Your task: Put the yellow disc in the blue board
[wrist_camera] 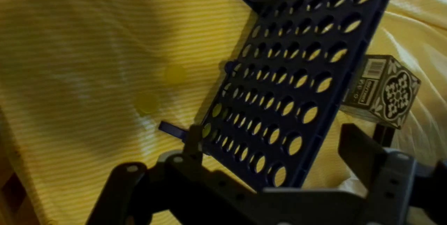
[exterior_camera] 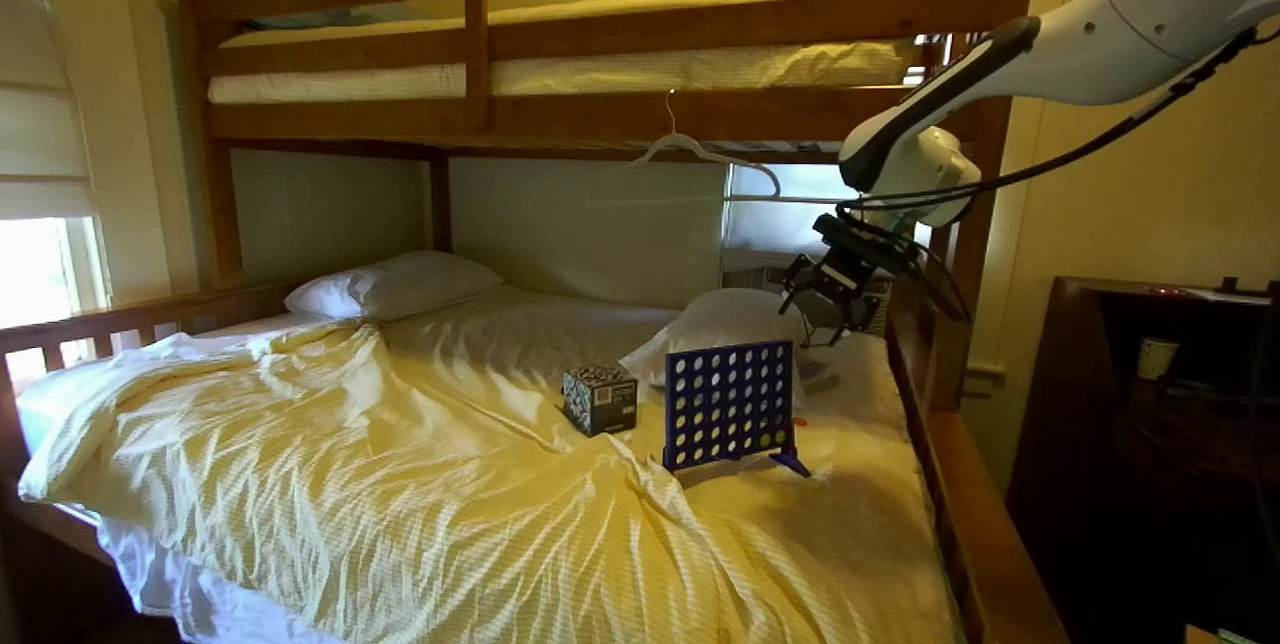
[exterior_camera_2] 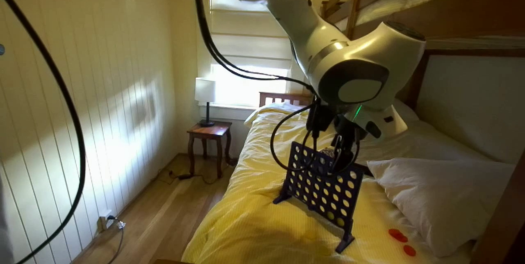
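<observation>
- In the wrist view, at the left, a loose yellow disc (wrist_camera: pixel 147 102) lies on the bed (wrist_camera: pixel 70 43), with another loose disc (wrist_camera: pixel 175 74) near it. Both are out of the blue board (wrist_camera: pixel 278 89).
- Next, a corner disc (wrist_camera: pixel 206 130) and its neighbor disc (wrist_camera: pixel 217 109), both yellow, seem to sit in the board's bottom row. I see no others in it. The board stands up on the bed.
- In the middle, the end effector (wrist_camera: pixel 271 134) is spread wide and holds nothing. Maybe the job is done. If a loose disc is the one meant, it must be picked up and dropped in the top. I can't tell which.
- At the right, a small box (wrist_camera: pixel 382 90) says "KIRKLAND" and has a barcode (wrist_camera: pixel 375 67). Its other marks are too tiny to read.
</observation>
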